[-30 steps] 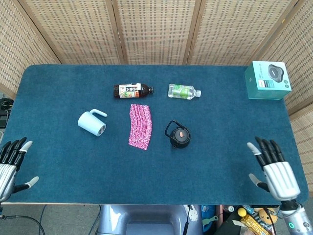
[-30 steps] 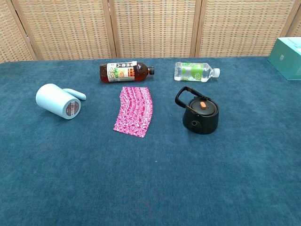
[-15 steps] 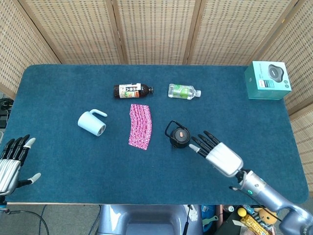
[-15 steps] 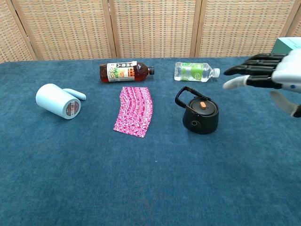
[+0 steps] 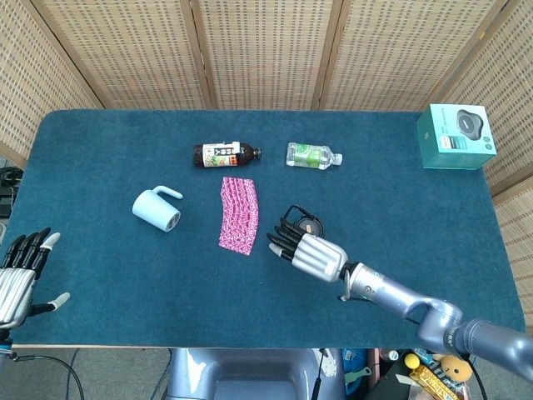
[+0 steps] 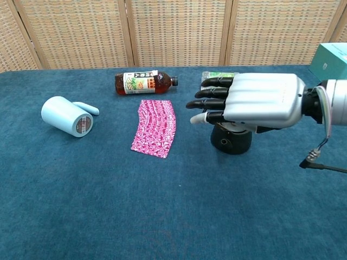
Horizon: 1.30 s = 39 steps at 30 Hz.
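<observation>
From the head view, the right hand, a ribbed silver palm with black fingers, reaches in over the near side of the small black kettle, a squat round pot with a looped handle and an orange spot on its lid; the fingers are stretched out flat and side by side, pointing toward the pink patterned cloth, and grip nothing, though whether the palm touches the kettle cannot be told. The cloth lies as a flat, slightly curved strip just left of the kettle. Beyond it a dark bottle with a printed label lies on its side, and a clear water bottle with a green label lies further right. A pale blue mug lies tipped over well left of the cloth. A teal box sits in the far right corner of the felt-like blue table. The left hand hovers at the near left edge, fingers spread, holding nothing. From the chest view, the right hand fills the middle right, hiding the top of the kettle and most of the water bottle; its fingertips hang just beside the cloth without touching it.
</observation>
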Available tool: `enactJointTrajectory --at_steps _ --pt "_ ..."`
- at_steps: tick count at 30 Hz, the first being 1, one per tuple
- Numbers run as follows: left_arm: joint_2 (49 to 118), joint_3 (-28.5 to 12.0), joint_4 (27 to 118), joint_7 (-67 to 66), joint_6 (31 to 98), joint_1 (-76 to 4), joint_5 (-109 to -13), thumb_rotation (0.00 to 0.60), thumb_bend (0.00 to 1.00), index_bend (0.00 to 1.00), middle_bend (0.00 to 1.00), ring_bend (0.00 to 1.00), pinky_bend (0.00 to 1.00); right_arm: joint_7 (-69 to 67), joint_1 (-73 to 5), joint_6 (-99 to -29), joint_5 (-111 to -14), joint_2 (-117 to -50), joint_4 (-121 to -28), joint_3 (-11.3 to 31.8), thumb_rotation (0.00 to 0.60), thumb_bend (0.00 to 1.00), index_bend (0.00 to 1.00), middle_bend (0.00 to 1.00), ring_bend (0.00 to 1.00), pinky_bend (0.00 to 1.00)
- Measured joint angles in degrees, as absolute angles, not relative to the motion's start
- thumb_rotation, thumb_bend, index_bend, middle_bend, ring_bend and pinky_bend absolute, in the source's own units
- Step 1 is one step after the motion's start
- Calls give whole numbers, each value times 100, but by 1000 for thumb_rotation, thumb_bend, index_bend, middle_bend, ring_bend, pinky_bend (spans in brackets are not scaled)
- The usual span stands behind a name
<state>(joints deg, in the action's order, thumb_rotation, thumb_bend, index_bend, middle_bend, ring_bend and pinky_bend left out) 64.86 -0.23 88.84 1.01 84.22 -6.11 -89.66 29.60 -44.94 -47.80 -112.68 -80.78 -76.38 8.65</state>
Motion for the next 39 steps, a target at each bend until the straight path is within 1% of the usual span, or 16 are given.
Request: enactJointTrajectory --at_steps 5,9,15,20,24,28,32,35,39 --pt "6475 -13 8882 151 8410 -617 -8970 600 14 0 0 0 0 3593 -4633 -4568 -11235 -8330 -7292 893 600 1000 99 1 0 31" --pt "6467 -8 8881 179 8397 -625 -8973 600 14 0 0 0 0 4059 -4690 -4422 -11177 -8460 -6990 814 600 1000 99 1 0 31" --pt "6458 9 8898 219 8388 -633 -8999 600 14 0 0 0 0 4436 -4691 -4393 -11081 -8520 -6787 723 600 1000 99 0 0 31" --pt "6452 22 8908 224 8372 -641 -9004 600 13 0 0 0 0 4950 -4632 -4399 -10869 -8590 -6615 755 600 1000 99 1 0 31" --pt "6453 31 8898 238 8349 -648 -8998 600 14 0 0 0 0 5286 -4539 -4362 -10442 -8647 -6578 862 600 1000 99 9 0 31" --pt "6446 27 8897 255 8349 -646 -8979 600 13 0 0 0 0 5636 -4435 -4284 -9931 -8710 -6577 1005 600 1000 99 51 0 31" --pt "6439 30 8900 264 8348 -645 -8975 600 14 0 0 0 0 5919 -4327 -4217 -9368 -8770 -6623 1157 600 1000 99 53 0 31" --pt "6437 36 8905 261 8326 -652 -8973 600 14 0 0 0 0 6125 -4245 -4181 -8857 -8813 -6673 1286 600 1000 99 53 0 31" --pt "6444 30 8881 297 8340 -656 -8976 600 14 0 0 0 0 6601 -4171 -4124 -7899 -8831 -6768 1469 600 1000 99 57 0 36"
